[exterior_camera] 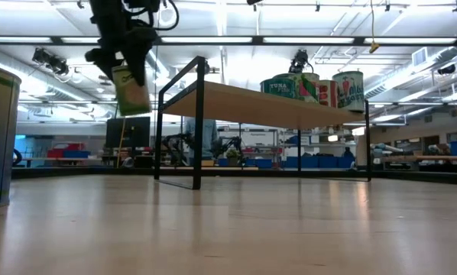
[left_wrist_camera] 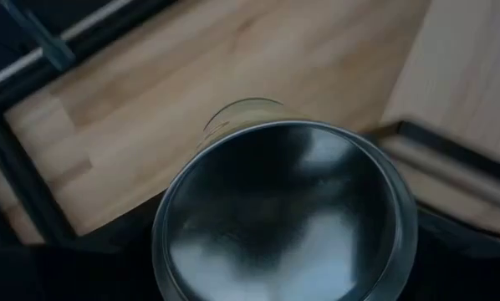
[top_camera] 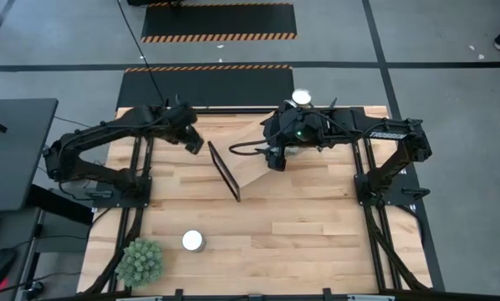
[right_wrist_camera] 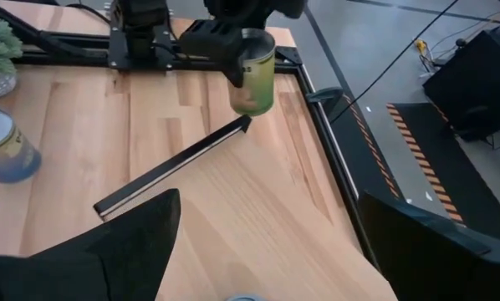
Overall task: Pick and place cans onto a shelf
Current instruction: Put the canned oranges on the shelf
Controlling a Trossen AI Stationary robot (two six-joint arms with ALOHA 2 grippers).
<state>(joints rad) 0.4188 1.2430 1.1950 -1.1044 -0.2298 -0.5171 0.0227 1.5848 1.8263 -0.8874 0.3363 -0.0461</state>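
My left gripper (top_camera: 189, 134) is shut on a green-labelled can (exterior_camera: 131, 90) and holds it in the air by the shelf's left end frame (top_camera: 223, 170). The can's shiny round end (left_wrist_camera: 283, 217) fills the left wrist view. The light-wood shelf (exterior_camera: 244, 103) carries several cans (exterior_camera: 290, 85) toward its far end. My right gripper (right_wrist_camera: 268, 201) is open and empty above the shelf plank (top_camera: 252, 163). Another can (top_camera: 192, 241) stands upright on the table near the front. My left gripper pinches the can's side wall near its upper end (right_wrist_camera: 248, 46) between its two fingers, coming from above. The can hangs below the fingers, slightly tilted, lifted clear of the table and the shelf. In the left wrist view the can itself hides the contact.
A spiky green plant (top_camera: 140, 261) stands at the table's near left corner. A shiny can top (top_camera: 301, 98) shows at the far edge beside the right arm. Bare tabletop (top_camera: 300, 226) lies between the shelf and the front edge.
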